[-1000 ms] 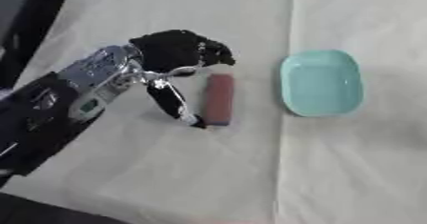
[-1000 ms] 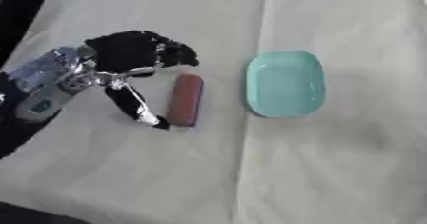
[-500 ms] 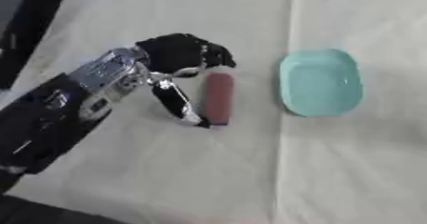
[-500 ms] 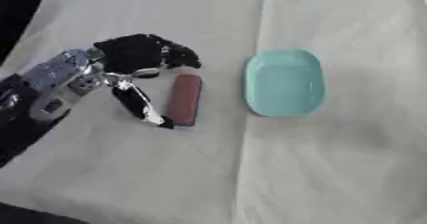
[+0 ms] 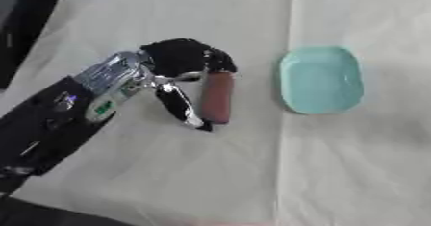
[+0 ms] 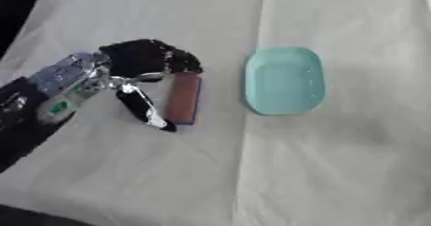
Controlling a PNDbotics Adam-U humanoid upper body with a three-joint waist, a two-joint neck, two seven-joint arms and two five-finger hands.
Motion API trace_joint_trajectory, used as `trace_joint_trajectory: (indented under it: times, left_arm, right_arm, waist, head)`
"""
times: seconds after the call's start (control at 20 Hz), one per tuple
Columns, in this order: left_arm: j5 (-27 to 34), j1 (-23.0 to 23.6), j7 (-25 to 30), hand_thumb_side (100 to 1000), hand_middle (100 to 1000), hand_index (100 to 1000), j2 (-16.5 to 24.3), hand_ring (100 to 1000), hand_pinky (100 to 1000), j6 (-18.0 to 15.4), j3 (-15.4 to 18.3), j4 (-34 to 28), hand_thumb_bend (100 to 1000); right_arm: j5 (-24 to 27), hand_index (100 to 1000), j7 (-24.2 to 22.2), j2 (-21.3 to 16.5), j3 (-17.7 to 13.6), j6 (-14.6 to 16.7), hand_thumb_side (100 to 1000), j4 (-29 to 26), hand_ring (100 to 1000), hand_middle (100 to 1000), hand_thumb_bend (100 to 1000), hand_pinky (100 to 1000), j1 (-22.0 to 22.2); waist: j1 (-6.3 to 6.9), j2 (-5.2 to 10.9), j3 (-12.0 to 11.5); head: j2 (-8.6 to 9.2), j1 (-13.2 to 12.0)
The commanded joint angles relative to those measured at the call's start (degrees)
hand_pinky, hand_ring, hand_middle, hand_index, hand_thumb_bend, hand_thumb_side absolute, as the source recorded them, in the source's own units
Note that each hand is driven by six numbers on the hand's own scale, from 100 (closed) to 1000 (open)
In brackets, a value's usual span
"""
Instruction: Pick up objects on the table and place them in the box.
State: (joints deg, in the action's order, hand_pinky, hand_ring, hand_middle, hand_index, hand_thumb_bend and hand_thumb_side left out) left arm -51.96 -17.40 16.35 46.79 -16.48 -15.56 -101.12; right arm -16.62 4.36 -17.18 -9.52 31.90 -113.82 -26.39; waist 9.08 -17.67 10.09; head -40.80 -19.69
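**Left hand closing around the reddish bar**

Left hand reaches in from the lower left, arm angled up across the cream table. Its fingers curl over the top end of the reddish-brown bar, thumb along the bar's left side. To the right, apart, lies the teal box.

Both views look steeply down from the robot's head onto the cloth-covered table, facing away from its body, the table lying slightly askew. They sit side by side, so the right eye view shows everything shifted leftward. Both share the left hand, the reddish-brown bar and the mint-green box. The left arm enters from the lower left corner, close to the camera.
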Motion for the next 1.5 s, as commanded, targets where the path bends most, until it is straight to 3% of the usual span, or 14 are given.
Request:
trace_joint_trajectory:
  times: [0.05,0.45,0.9,1.0,1.05,1.25,1.3,1.35,1.5]
  left_arm:
    - [-1.2,0.13,0.16,652,859,944,0.46,800,678,-0.76,-0.22,0.38,659]
    - [-3.51,1.27,-0.24,675,855,939,-0.8,796,676,-2.75,-1.44,1.94,634]
    - [-4.13,1.82,-1.56,631,802,869,-1.06,756,648,-3.52,-1.62,2.56,627]
    - [-4.03,1.96,-2.22,575,725,812,-0.96,678,595,-3.42,-1.52,2.32,636]
    - [-3.9,2.03,-2.79,515,641,760,-0.83,598,534,-3.23,-1.43,2.07,641]
    - [-3.42,2.42,-4.93,134,422,571,-0.05,401,199,-1.91,-1.04,0.19,620]
    - [-3.29,2.56,-5.16,153,430,579,0.11,409,214,-1.51,-0.97,-0.36,624]
    - [-3.05,2.69,-5.34,100,359,506,0.23,348,100,-1.05,-0.82,-0.92,581]
    - [-1.8,3.13,-5.44,100,340,479,0.55,341,100,0.1,-0.44,-2.33,553]
  right_arm:
    - [0.26,821,-0.18,-0.85,-0.08,-0.01,790,-0.77,363,620,100,193,-0.96]
    - [0.31,821,-0.26,-0.87,-0.06,-0.07,778,-0.77,362,620,100,192,-1.07]
    - [0.44,821,-0.42,-0.91,-0.05,-0.12,776,-0.77,361,619,100,192,-1.02]
    - [0.46,821,-0.46,-0.93,-0.05,-0.15,776,-0.77,361,618,100,191,-0.98]
    - [0.47,821,-0.49,-0.95,-0.05,-0.18,776,-0.77,360,617,100,191,-0.95]
    - [0.53,821,-0.64,-1.02,-0.04,-0.25,776,-0.77,360,615,100,191,-0.85]
    - [0.54,821,-0.67,-1.03,-0.03,-0.26,776,-0.77,360,615,100,191,-0.84]
    - [0.56,822,-0.7,-1.03,-0.04,-0.28,777,-0.77,360,615,100,191,-0.81]
    - [0.6,821,-0.75,-1.02,-0.05,-0.29,777,-0.77,360,615,100,191,-0.78]
  waist:
    - [-0.26,0.8,0.05]
    - [-0.24,0.67,0.13]
    - [-0.23,0.67,0.11]
    - [-0.2,0.68,0.12]
    - [-0.17,0.7,0.13]
    - [-0.07,0.78,0.12]
    - [-0.05,0.79,0.12]
    - [-0.03,0.82,0.11]
    - [0.0,0.88,0.1]
  head:
    - [0.11,0.12]
    - [-0.08,0.22]
    - [-0.02,0.18]
    - [0.01,0.18]
    - [-0.02,0.18]
    - [-0.02,0.19]
    - [-0.02,0.19]
    - [0.01,0.2]
    - [0.05,0.2]
